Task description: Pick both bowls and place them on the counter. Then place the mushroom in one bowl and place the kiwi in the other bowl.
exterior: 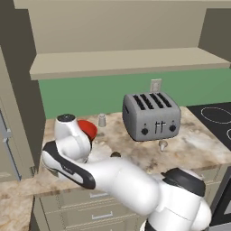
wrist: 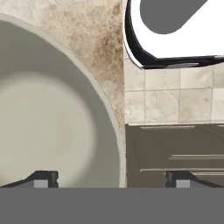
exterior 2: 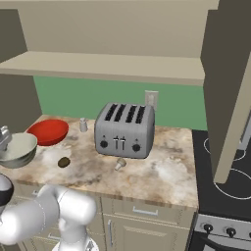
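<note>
The silvery-grey bowl point(exterior 2: 18, 149) with its cream inside sits on the mottled counter point(exterior 2: 162, 171) at the far left, close to the front edge. Just behind it to the right lies the red bowl point(exterior 2: 47, 131), also seen past the arm point(exterior: 88, 129). My gripper point(wrist: 111, 179) hangs over the grey bowl point(wrist: 48, 127), open, its fingertips point(wrist: 41, 179) wide apart on either side of the rim and clear of it. It enters the right base view point(exterior 2: 4, 139) at the left edge. The kiwi point(exterior 2: 63, 162) lies right of the grey bowl. The mushroom point(exterior 2: 119, 164) lies in front of the toaster.
A silver four-slot toaster point(exterior 2: 124, 129) stands mid-counter, with a small grey shaker point(exterior 2: 83, 125) right of the red bowl. A black stove point(exterior 2: 220, 171) adjoins on the right. A beige shelf point(exterior 2: 108, 66) runs above. Drawers point(wrist: 175, 148) drop below the counter edge.
</note>
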Available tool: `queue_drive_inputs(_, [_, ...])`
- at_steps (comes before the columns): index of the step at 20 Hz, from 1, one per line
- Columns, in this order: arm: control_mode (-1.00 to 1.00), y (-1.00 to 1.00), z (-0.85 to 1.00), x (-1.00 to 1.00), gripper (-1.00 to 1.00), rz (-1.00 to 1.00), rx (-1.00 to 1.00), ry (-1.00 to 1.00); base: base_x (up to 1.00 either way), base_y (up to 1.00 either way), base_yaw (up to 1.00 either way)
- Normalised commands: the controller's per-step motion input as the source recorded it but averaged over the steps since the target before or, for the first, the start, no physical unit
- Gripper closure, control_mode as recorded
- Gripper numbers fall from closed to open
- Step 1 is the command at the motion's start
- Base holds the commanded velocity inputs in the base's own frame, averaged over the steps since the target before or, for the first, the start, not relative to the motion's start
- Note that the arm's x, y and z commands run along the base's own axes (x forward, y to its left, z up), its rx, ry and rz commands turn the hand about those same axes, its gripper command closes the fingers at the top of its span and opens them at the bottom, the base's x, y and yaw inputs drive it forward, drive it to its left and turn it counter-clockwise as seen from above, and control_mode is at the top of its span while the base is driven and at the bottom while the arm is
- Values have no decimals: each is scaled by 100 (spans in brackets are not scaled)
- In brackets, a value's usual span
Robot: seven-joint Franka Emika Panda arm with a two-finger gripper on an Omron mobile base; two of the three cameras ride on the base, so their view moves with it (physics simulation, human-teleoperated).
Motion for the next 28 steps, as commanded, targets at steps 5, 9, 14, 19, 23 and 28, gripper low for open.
queue_drive_inputs(5, [-100,-22,37,-32,-100,-3,0,-7,0,0,0])
queue_drive_inputs(9, [-100,-39,34,-33,-100,-2,1,-8,0,0,0])
queue_drive_inputs(14, [-100,-48,29,-29,-100,0,1,-9,0,0,0])
queue_drive_inputs(19, [-100,-51,31,-24,-100,0,1,-3,0,0,0])
queue_drive_inputs(23, [-100,-49,30,-9,-100,0,0,0,0,0,0])
queue_drive_inputs(28, [-100,-41,23,0,-100,2,0,0,0,0,0])
